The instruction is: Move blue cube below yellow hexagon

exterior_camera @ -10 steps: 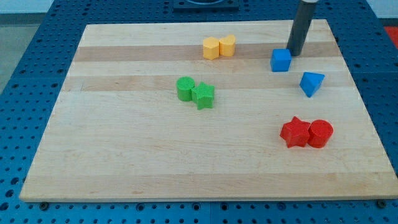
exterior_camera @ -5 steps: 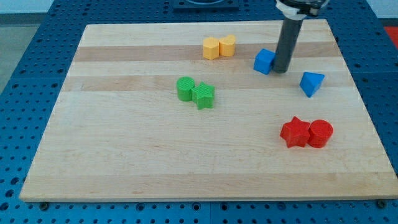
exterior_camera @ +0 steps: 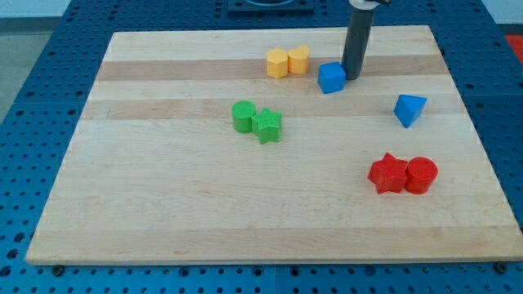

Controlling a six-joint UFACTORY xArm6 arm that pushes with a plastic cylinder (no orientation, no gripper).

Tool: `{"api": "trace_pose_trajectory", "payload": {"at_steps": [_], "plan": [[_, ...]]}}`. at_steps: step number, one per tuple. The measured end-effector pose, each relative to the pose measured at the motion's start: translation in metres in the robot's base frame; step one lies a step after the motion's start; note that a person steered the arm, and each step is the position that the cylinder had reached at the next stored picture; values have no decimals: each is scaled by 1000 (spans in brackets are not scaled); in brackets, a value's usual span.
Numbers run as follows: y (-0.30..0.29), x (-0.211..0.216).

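Observation:
The blue cube (exterior_camera: 331, 77) sits on the wooden board near the view's top, just right of the two yellow blocks. The yellow hexagon (exterior_camera: 278, 63) is the left one of the pair, touching the other yellow block (exterior_camera: 299, 59). My tip (exterior_camera: 353, 77) stands against the blue cube's right side. The cube is to the right of and slightly lower than the yellow blocks, a small gap apart from them.
A green cylinder (exterior_camera: 243, 116) and a green star (exterior_camera: 266, 125) touch near the board's middle. A blue triangular block (exterior_camera: 409, 109) lies at the right. A red star (exterior_camera: 387, 173) and a red cylinder (exterior_camera: 422, 175) touch at the lower right. The board's edge (exterior_camera: 270, 260) runs along the bottom.
My tip has moved left and pushed the blue cube leftward, from the right part of the board toward the yellow blocks. The other blocks have not moved.

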State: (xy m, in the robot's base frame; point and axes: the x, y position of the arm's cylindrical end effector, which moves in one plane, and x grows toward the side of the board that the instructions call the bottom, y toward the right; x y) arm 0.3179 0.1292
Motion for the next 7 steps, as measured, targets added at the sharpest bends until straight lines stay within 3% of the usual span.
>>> {"api": "trace_pose_trajectory", "payload": {"at_steps": [5, 7], "plan": [[-39, 3], [-33, 33]]}}
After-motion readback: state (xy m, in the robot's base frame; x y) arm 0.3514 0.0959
